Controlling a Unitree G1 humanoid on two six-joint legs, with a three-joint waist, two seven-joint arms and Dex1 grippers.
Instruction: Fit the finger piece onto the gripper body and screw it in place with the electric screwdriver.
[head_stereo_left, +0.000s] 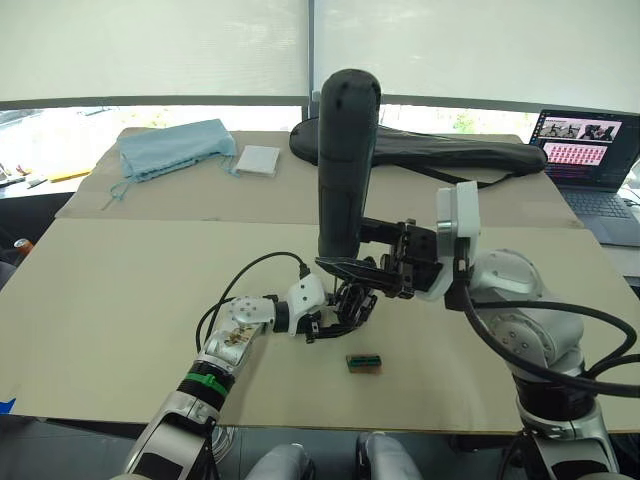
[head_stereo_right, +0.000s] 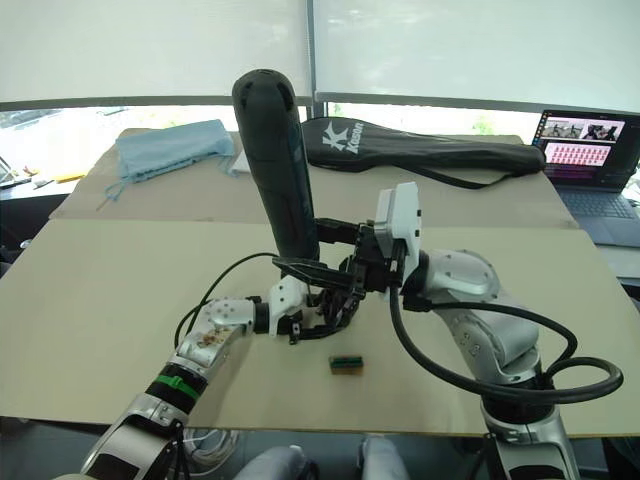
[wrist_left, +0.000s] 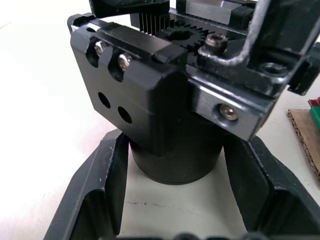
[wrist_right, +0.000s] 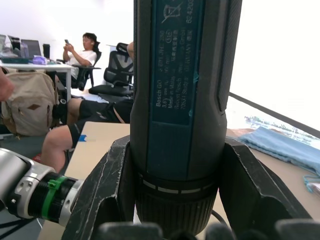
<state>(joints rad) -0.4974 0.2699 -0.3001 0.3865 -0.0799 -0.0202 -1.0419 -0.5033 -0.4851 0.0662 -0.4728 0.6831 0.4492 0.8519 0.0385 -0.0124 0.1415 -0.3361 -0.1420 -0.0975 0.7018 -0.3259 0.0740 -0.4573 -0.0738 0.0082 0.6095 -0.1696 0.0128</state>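
You're clamping the gripper body (wrist_left: 165, 115) on the desk (head_stereo_left: 120, 300) between your left gripper (head_stereo_left: 340, 312) fingers while your right gripper (head_stereo_left: 400, 262) fingers are pinching the electric screwdriver (head_stereo_left: 343, 165) upright, bit down, for screwing.

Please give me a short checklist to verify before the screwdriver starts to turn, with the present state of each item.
1. Right pincer grips the electric screwdriver firmly: ok, fingers on both sides of its barrel.
2. Left pincer holds the gripper body: ok, fingers flank its round base.
3. Screwdriver stands upright over the gripper body: ok, with a slight lean.
4. Bit sits in a screw head: cannot tell, the tip is hidden.
5. Finger piece seated on the body: cannot tell.
6. Small green box is away from the work: ok, it lies apart on the table.
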